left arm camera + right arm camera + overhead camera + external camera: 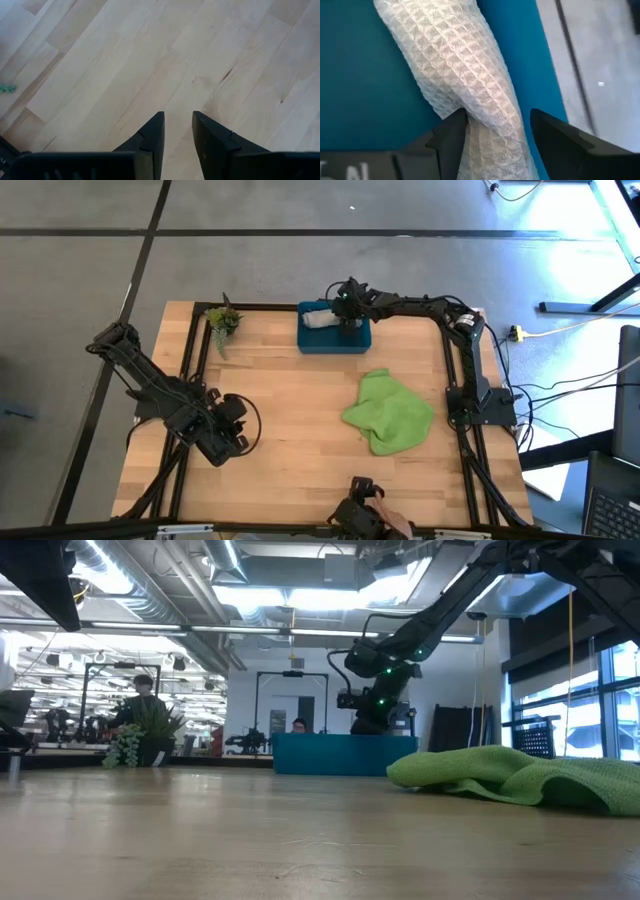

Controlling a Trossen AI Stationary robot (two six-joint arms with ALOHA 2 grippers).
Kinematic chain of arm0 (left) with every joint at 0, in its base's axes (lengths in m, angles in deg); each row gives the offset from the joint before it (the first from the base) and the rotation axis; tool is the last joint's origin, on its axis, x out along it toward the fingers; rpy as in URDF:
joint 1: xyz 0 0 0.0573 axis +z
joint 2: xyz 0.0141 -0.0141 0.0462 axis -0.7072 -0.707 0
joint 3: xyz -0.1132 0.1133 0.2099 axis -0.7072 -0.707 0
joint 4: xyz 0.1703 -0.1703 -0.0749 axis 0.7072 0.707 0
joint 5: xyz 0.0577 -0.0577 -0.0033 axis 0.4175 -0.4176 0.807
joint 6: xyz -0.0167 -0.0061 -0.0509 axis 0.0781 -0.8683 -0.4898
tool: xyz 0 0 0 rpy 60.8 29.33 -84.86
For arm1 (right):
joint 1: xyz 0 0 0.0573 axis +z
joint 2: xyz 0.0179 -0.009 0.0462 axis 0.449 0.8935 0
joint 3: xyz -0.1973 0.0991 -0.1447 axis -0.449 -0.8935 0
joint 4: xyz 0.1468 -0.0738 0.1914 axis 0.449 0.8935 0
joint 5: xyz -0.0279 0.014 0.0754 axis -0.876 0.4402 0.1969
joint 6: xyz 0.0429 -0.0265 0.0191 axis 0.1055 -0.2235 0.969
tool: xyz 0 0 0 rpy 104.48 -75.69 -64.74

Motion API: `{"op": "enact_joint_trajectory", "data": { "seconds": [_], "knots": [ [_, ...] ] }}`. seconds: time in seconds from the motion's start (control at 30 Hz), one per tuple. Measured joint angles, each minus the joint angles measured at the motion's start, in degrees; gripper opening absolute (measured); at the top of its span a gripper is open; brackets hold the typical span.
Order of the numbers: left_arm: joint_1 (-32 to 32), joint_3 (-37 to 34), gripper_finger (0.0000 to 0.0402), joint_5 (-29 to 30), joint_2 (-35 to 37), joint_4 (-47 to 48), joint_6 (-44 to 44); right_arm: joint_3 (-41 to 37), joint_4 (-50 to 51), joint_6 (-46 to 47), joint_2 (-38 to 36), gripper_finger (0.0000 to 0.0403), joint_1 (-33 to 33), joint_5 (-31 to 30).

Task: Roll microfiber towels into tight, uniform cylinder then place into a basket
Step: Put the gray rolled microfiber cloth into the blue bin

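While the left arm waits well above the near left part of the wooden desk (290, 420), its left pincer (177, 131) is seen above bare boards with its fingers a narrow gap apart and nothing between them. At the far edge of the desk, the right arm is stretched out over the teal basket (334, 339), and the right pincer (347, 308) is lowered into it. In the right wrist view, the light grey towel (465, 85) is shown as a rolled, waffle-textured bundle lying on the basket's blue floor, and it is flanked on both sides by the pincer's two dark fingers (451, 137); the roll passes between them, touching the inner edge of one finger, but whether it is actually squeezed cannot be told. The grey roll is also seen from above in the left half of the basket. The lime green towel (390, 413) is left unrolled in a crumpled heap on the right half of the desk, well apart from the basket. A small plant sprig (223, 322) is placed at the far left corner, near the basket's left side.
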Motion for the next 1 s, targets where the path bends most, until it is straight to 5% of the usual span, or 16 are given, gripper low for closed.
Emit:
{"op": "enact_joint_trajectory", "data": {
  "seconds": [0.4, 1.0],
  "knots": [
    [0.0, 0.0, 0.0090, 0.0, 0.0, 0.0, 0.0, 0.0, 0.4, 1.4, -0.1, 0.0222, 1.3, 4.6],
    [0.0, 0.0, 0.0090, 0.0, 0.0, 0.0, 0.0, 0.0, -0.9, 0.2, -1.0, 0.0222, 3.0, -2.2]
  ]
}}
